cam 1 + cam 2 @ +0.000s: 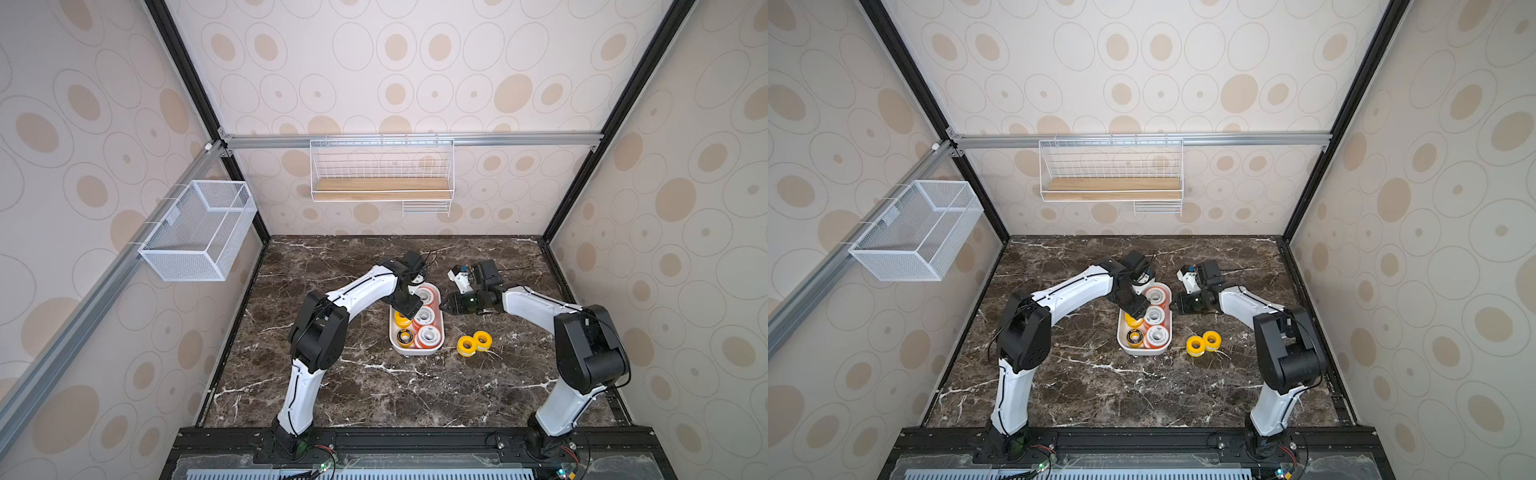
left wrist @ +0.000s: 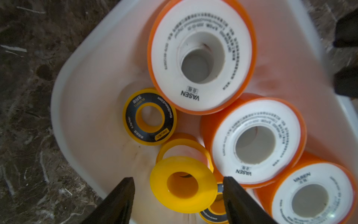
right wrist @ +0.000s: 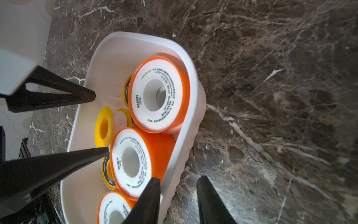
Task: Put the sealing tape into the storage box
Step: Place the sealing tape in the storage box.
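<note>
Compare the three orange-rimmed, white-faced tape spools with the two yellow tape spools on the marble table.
The orange-rimmed spools are larger; the yellow spools are smaller. The orange-rimmed spools sit inside the white plastic storage box; the yellow spools rest outside it on the marble table. Both are round with open centres.

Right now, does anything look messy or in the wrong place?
Two yellow spools sit on the table beside the storage box, not in it. Inside, another yellow spool lies tilted on others, below the open left gripper.
</note>
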### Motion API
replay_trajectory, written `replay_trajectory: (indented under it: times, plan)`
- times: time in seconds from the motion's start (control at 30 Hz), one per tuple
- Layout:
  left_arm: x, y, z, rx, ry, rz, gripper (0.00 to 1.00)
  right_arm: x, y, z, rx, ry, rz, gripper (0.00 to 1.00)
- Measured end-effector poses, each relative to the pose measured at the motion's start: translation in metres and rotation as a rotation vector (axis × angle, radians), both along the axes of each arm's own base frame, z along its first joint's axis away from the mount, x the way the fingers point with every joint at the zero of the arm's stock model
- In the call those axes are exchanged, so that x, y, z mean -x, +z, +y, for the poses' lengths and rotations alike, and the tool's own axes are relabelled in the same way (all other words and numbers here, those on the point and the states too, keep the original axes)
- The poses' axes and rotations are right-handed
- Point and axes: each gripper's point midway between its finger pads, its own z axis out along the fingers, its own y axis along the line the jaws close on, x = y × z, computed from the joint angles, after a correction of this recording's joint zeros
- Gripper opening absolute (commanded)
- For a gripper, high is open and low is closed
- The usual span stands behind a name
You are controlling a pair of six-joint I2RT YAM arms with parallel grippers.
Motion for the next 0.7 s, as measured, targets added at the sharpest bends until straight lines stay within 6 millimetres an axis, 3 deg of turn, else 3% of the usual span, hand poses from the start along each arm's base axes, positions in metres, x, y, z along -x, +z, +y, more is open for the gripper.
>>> replay_trajectory:
  times: [0.4, 0.7]
  plan:
    - [-0.0002, -0.0070, -0.0025, -0.010, -0.017, 0.026, 0.72, -0.0003, -0.0003, -0.0005, 0.003, -0.002, -0.001, 0.37]
    - [0.0020, -0.0081, -0.0022, -0.011, -0.020, 0.037, 0.57, -0.0010, -0.0005, -0.0016, 0.005, -0.006, -0.001, 0.37]
